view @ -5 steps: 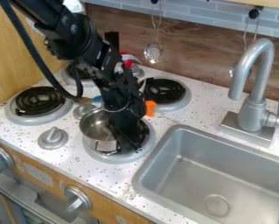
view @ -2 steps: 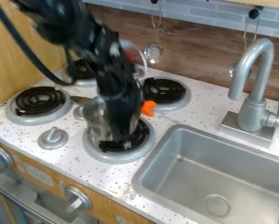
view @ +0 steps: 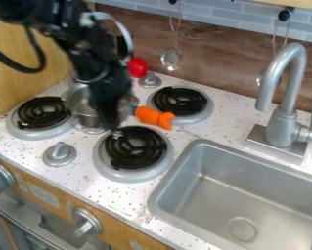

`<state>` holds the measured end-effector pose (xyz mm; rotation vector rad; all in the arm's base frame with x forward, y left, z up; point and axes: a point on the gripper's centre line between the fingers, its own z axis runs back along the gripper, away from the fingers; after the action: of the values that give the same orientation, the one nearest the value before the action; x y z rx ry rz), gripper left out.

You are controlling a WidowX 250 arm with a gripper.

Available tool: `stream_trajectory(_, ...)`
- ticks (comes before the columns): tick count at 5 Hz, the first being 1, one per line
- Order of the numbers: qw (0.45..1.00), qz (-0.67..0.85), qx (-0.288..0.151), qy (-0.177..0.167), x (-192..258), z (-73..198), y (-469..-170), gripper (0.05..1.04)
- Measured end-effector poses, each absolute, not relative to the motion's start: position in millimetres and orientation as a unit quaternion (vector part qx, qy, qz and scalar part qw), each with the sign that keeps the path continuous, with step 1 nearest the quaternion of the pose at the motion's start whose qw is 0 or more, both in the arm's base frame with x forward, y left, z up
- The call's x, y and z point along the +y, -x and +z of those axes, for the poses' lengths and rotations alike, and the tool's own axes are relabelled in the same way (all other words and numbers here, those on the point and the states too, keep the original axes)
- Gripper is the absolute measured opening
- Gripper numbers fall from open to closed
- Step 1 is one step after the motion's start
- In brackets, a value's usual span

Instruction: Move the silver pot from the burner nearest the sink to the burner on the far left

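Note:
The black gripper (view: 108, 120) hangs left of centre, just behind the front right burner (view: 136, 149). It is shut on the silver metal pot (view: 83, 105), gripping its right side, with part of the pot hidden behind the gripper and arm. Right of the gripper, an orange toy (view: 155, 117) lies on the counter between the two right burners. A round red object (view: 137, 67) stands behind it, near the back wall.
The back right burner (view: 180, 100) and front left burner (view: 44, 112) flank the arm. A grey knob (view: 58, 154) stands at the front. The sink (view: 250, 190) and tall faucet (view: 285, 93) are at the right. A slotted ladle (view: 172, 58) hangs behind.
The gripper and pot have moved back and left, off the front right burner, whose coil now shows. More of the orange toy and the red object is uncovered.

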<state>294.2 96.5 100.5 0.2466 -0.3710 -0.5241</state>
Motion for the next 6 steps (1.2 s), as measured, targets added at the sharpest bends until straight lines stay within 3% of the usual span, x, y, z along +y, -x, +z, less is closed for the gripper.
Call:
stream_trajectory(1,0.946,-0.223,-0.187,-0.142,130.0,107.9,-293.8,0.1)
stream_trajectory(2,0.954,-0.205,-0.161,-0.145,165.0,89.3,-302.3,0.1)
stream_trajectory(4,0.96,-0.198,-0.144,-0.134,215.3,59.6,-328.6,0.1)
stream_trajectory(6,0.968,-0.17,-0.136,-0.126,241.1,49.8,-323.4,0.1)
